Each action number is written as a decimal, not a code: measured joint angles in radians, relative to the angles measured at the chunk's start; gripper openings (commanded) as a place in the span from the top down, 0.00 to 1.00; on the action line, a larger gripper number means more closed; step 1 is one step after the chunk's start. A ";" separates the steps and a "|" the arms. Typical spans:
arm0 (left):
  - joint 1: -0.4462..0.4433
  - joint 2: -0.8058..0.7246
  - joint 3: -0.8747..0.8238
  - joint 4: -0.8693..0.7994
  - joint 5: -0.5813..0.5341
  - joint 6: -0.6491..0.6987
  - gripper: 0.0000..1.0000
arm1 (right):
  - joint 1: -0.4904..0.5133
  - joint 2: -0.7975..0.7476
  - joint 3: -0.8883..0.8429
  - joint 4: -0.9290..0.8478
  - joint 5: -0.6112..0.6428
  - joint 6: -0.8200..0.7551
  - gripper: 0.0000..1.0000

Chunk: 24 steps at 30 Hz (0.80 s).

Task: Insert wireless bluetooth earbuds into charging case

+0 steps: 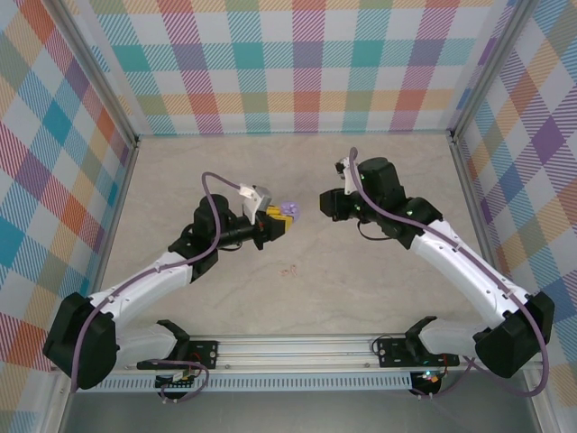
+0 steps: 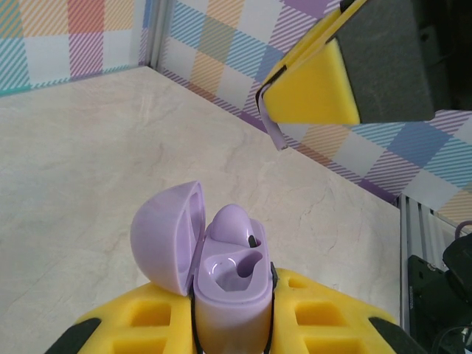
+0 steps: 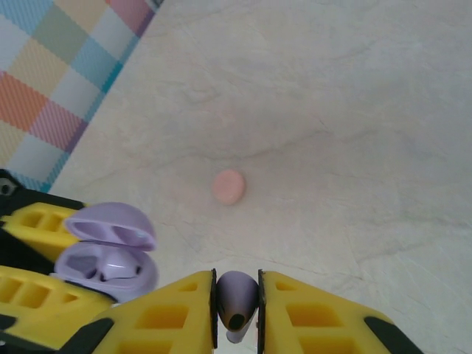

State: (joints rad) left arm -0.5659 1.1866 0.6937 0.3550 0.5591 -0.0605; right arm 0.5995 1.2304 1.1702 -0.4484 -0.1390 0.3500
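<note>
Left pincer grips open lilac case, one earbud seated. Right pincer pinches second earbud, near case's right.

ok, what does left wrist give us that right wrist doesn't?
Left wrist: the inside of the open lilac case, with one earbud seated and the socket beside it empty. Right wrist: a second lilac earbud pinched between the right fingers, and a pink disc lying on the table. Both: the open case held in the left fingers.
</note>
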 measured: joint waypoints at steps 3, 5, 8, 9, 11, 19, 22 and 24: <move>0.000 0.015 -0.002 0.023 0.021 0.000 0.88 | 0.000 0.000 0.000 0.028 -0.054 0.001 0.79; 0.000 0.025 -0.003 0.040 0.037 0.001 0.88 | 0.001 0.000 0.000 0.054 -0.091 0.004 0.79; 0.000 0.037 -0.005 0.062 0.057 0.010 0.88 | 0.007 0.000 0.000 0.082 -0.132 0.008 0.79; 0.000 0.040 -0.008 0.070 0.061 0.017 0.88 | 0.010 0.000 0.000 0.090 -0.142 0.008 0.79; -0.001 0.044 -0.018 0.093 0.069 0.034 0.88 | 0.014 0.000 0.000 0.102 -0.163 0.008 0.79; -0.005 0.073 -0.020 0.129 0.092 0.085 0.89 | 0.034 0.000 0.000 0.119 -0.200 0.007 0.78; -0.011 0.086 -0.020 0.145 0.098 0.092 0.89 | 0.041 0.000 0.000 0.119 -0.204 0.006 0.78; -0.016 0.092 -0.020 0.152 0.101 0.095 0.89 | 0.045 0.000 0.000 0.119 -0.205 0.005 0.78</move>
State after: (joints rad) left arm -0.5823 1.2789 0.6739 0.5072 0.6605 0.0341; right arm 0.6445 1.2304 1.1702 -0.3294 -0.3443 0.3550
